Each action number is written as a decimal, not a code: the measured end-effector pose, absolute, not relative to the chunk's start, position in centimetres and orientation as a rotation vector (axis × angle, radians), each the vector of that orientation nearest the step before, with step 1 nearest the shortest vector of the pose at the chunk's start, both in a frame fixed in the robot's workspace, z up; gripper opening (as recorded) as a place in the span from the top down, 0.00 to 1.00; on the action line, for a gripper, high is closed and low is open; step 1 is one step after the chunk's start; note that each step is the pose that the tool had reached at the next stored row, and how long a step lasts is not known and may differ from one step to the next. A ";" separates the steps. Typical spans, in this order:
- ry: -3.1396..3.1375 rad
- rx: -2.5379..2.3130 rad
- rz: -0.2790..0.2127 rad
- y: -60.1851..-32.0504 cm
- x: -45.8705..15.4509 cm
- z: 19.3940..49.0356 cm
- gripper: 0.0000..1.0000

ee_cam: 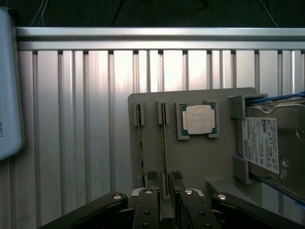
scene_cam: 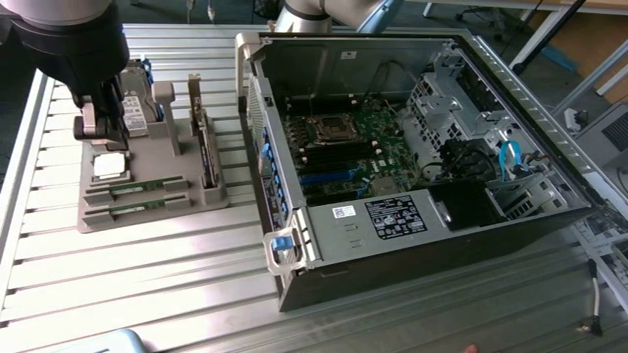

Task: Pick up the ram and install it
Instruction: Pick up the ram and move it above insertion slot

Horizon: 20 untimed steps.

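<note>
**Ram not yet lifted, gripper lined up over it**

The ram [ee_cam: 165, 143] sits edge-up in its slot on the grey holder [ee_cam: 200, 162], and it's the stick nearer the CPU [ee_cam: 198, 119]. A second stick [ee_cam: 139, 143] stands in the slot just beside it, also untouched.

The gripper [ee_cam: 164, 177] hangs over one end of the ram with its jaws apart. One fingertip [ee_cam: 151, 177] shows on each side of the stick in the wrist view. Nothing is clamped, nothing is held. I cannot tell whether the tips are down at the stick's level or above it.

Past the CPU, the hard drive [ee_cam: 271, 143] rests in its own bay on the holder.

Over on the exterior view's right, the case [scene_cam: 294, 243] lies open with the board [scene_cam: 354, 147] exposed, well apart from the holder.

By my read the approach is about made, but the grasp, the lift, the carry across and the seating are all left to do
</note>
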State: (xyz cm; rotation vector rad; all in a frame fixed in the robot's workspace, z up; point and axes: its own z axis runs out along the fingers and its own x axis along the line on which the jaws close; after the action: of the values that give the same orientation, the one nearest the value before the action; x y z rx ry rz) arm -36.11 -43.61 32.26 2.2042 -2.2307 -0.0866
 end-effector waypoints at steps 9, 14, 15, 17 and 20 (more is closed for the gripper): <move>-2.231 2.204 -0.087 -43.6 -36.1 32.0 0.76; -2.231 2.204 -0.087 -43.6 -36.1 31.8 0.76; -2.231 2.204 -0.087 -43.6 -36.1 31.8 0.76; -2.231 2.204 -0.087 -43.6 -36.1 31.8 0.76; -2.231 2.204 -0.087 -43.6 -36.1 31.7 0.76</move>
State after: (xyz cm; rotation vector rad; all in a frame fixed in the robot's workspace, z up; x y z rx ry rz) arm -36.11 -43.61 31.67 2.2042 -2.2308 -0.0866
